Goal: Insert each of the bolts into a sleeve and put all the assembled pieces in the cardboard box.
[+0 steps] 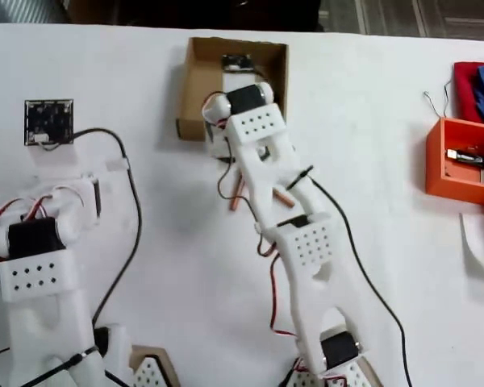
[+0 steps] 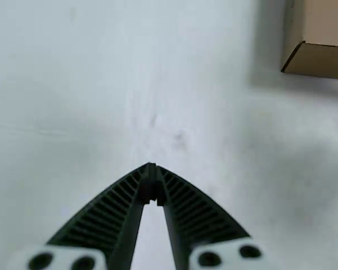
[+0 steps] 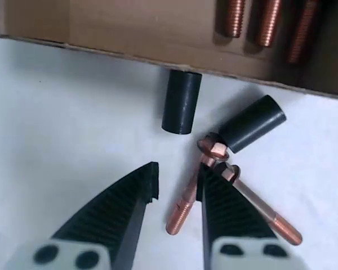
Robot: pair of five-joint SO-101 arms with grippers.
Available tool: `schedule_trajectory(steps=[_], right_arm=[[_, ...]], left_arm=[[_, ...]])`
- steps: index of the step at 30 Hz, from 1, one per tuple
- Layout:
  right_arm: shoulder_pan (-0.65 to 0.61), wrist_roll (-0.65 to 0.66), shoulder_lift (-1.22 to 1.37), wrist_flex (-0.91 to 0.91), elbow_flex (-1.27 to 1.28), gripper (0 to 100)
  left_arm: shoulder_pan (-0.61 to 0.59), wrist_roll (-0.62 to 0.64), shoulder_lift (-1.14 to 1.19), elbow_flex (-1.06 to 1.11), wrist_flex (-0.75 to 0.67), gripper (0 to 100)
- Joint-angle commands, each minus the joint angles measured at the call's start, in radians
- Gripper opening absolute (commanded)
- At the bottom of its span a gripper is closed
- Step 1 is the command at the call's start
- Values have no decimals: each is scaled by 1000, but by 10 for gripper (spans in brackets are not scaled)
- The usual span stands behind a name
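My right gripper (image 3: 177,171) is open, low over the table just outside the cardboard box (image 3: 101,28). One copper bolt (image 3: 186,202) lies between its fingers, close against one of them. A second bolt (image 3: 259,208) lies crossed beside it, partly under that finger. Two black sleeves (image 3: 182,102) (image 3: 252,124) lie loose by the box wall. Three copper threaded ends (image 3: 265,22) show inside the box. In the high view the box (image 1: 195,81) is at the top centre, with bolts (image 1: 236,197) beside the right arm. My left gripper (image 2: 152,183) is shut and holds nothing, over bare table.
A black square device (image 1: 48,121) with a cable lies at the far left. An orange bin (image 1: 460,165) and red and blue cloth (image 1: 476,85) sit at the right edge. Black cables (image 1: 133,210) trail across the table between the arms.
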Motion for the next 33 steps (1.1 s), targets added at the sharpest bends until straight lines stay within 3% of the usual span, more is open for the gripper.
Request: schedule_trajectory(steps=[1,22,25,27,33], right_arm=[[8,25,36,-12,-92,109],[35,31,266,-151,-264,109],[45,31,278,-145,-264,89],[56,31,278,-125,-262,12],[50,32,229,-41,-265,22]], left_arm=[[-3,5,-3,-1,-21,25],[-3,6,-3,-4,-17,25],[-3,6,-3,-4,-17,25],[-3,6,-3,-2,-17,25],[-3,6,-3,2,-21,25]])
